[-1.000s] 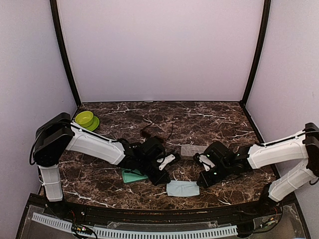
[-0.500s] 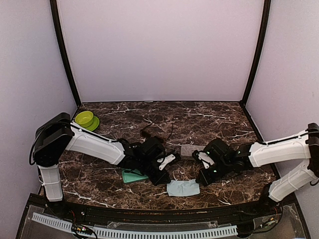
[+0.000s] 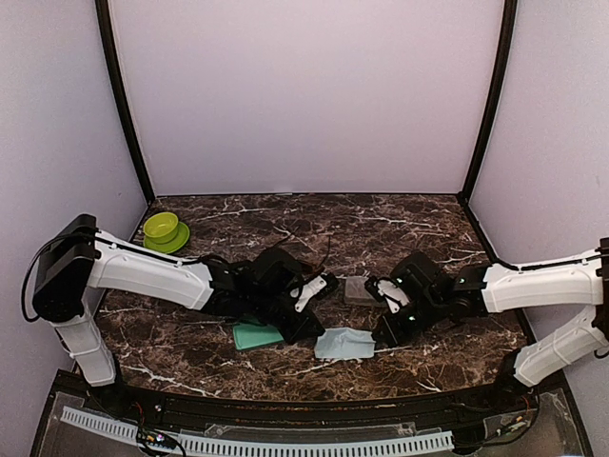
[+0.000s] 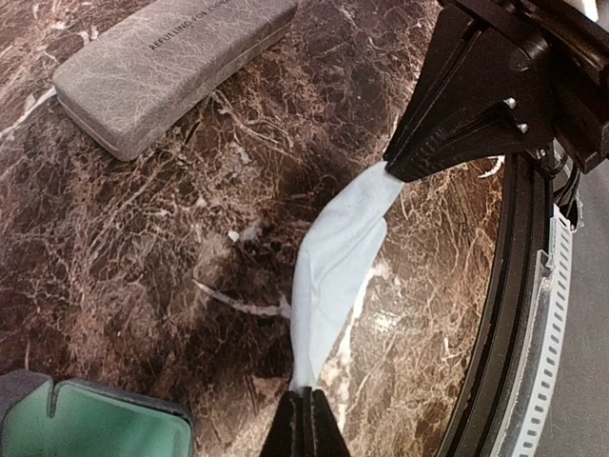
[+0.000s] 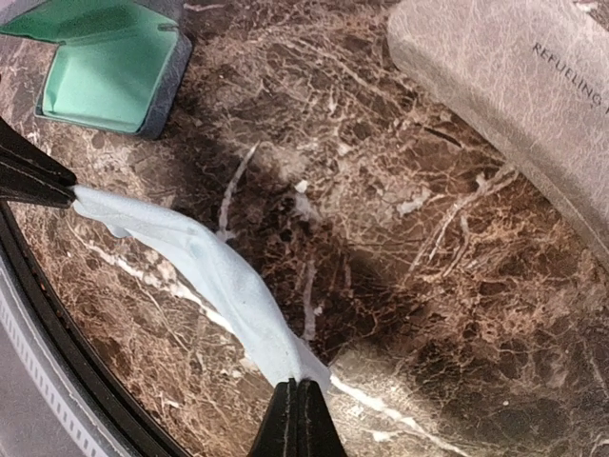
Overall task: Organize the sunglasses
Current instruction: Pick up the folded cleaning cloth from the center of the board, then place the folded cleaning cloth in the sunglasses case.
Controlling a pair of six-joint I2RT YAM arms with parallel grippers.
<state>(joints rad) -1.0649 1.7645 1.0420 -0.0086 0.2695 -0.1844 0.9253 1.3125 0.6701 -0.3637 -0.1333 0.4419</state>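
While left gripper [image 4: 303, 395] and right gripper [image 5: 297, 388] pinch its ends, soft pale-blue cloth [image 4: 333, 257] hangs twisted; beside it, leather-textured oblong grey case [image 4: 171, 57], cropped.

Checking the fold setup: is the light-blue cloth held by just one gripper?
No, the left gripper and the right gripper each pinch an opposite end of the light-blue cloth.

The left claw [image 4: 303, 398] and right claw [image 4: 392, 171] pinch opposite ends of a pale-blue cloth [image 4: 333, 267] near a grey case [image 4: 171, 67].
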